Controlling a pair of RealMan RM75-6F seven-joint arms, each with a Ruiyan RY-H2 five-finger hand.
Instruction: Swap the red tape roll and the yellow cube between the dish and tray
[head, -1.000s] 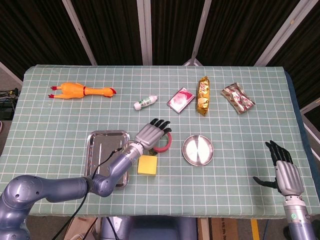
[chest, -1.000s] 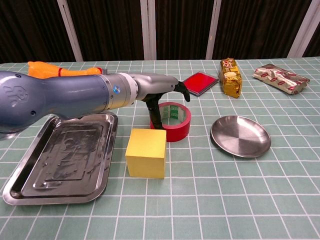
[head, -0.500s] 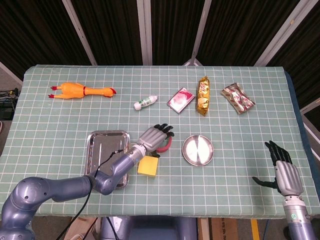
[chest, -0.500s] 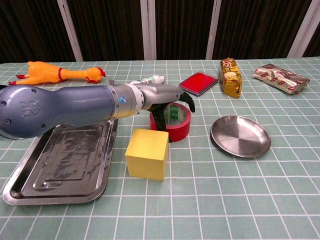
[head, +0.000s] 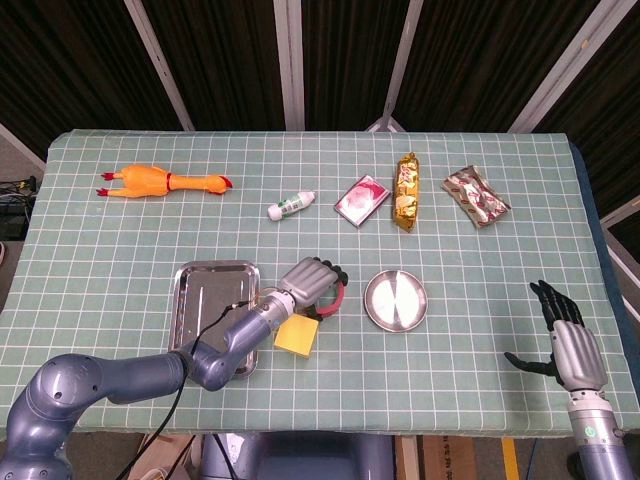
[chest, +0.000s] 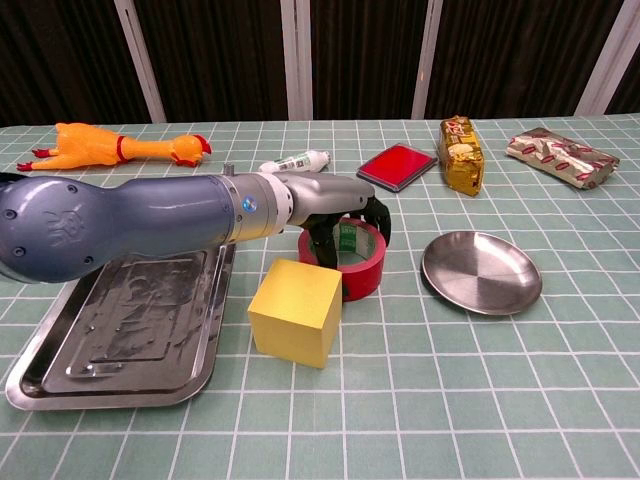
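My left hand (head: 308, 280) (chest: 322, 202) grips the red tape roll (head: 338, 298) (chest: 362, 272) between the metal tray (head: 205, 300) (chest: 60, 345) and the round steel dish (head: 395, 300) (chest: 482, 272). Its fingers curl over the far rim and the thumb is against the near outer side. The roll is tilted, its near edge low. The yellow cube (head: 294, 336) (chest: 295, 312) lies on the cloth just in front of the roll, turned a little, touching it. Tray and dish hold nothing. My right hand (head: 568, 340) hangs open at the table's front right edge, seen in the head view only.
Along the far side lie a rubber chicken (head: 160, 182) (chest: 115, 145), a small white bottle (head: 291, 206) (chest: 295, 160), a red flat case (head: 361, 198) (chest: 398, 165), a gold snack pack (head: 406, 190) (chest: 460, 152) and a foil packet (head: 476, 195) (chest: 558, 156).
My left hand came down from flat above the tape roll and closed its fingers around it. The roll tilted and the yellow cube was nudged and rotated slightly. The right hand stayed still.
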